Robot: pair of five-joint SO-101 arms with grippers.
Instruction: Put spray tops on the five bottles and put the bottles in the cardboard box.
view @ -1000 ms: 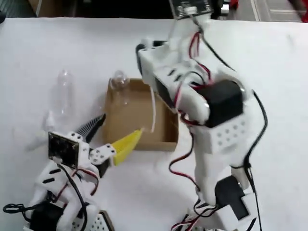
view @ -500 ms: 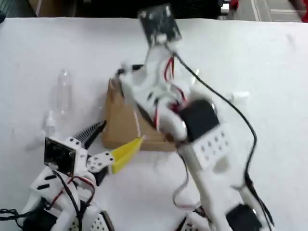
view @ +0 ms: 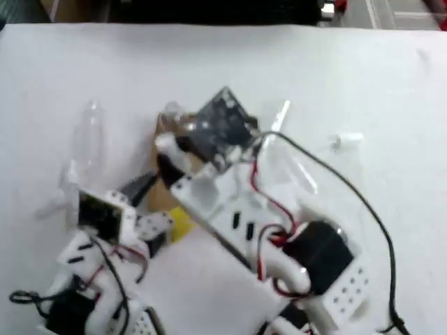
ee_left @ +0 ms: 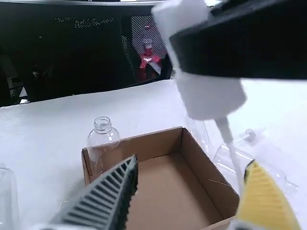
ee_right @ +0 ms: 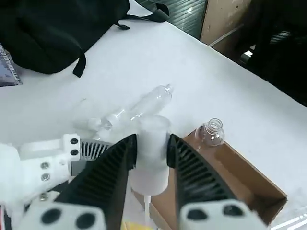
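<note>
My right gripper is shut on a white spray top whose thin tube hangs down over the open cardboard box. In the left wrist view that spray top hovers above the box. An uncapped clear bottle stands upright against the box's far wall, and from above the same bottle shows just past my right arm. My left gripper stands open at the box's near edge, its black finger and yellow finger wide apart with nothing between them.
A clear bottle lies left of the box, with loose spray tops by it. More bottles lie to the right, with a spray top farther out. A black bag sits on the table's left side.
My right arm has swung down and toward the front left, carrying the spray top low over the box and covering most of it from above. The left arm has barely shifted.
</note>
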